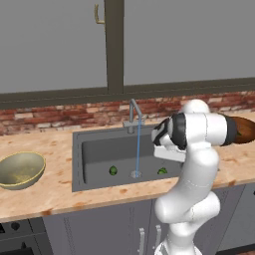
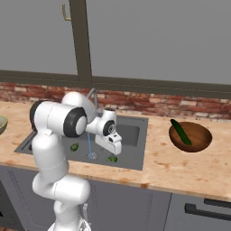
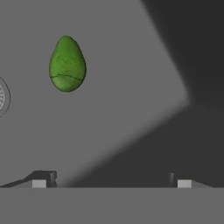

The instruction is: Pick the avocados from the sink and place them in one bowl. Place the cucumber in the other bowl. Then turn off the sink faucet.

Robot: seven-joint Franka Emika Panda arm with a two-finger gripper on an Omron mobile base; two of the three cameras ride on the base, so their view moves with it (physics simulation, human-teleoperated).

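Still, sink (image 1: 94, 149) holds both avocados (image 1: 113, 171) — cucumber (image 2: 181, 131) in brown bowl (image 2: 200, 142); gripper (image 3: 111, 181) fingers spread.

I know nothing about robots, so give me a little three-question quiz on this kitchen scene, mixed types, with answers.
1. True or false: the cucumber already lies in the brown bowl.
2. How many avocados lie in the sink? A) none B) one C) two
3. Fill in: a thin stream of water runs from the ____ down to the sink floor.

Key
1. True.
2. C: one avocado left of the water stream, another avocado right of it.
3. Faucet. It has not been turned off, and the olive bowl on the counter holds nothing. The gripper is open above the sink floor.
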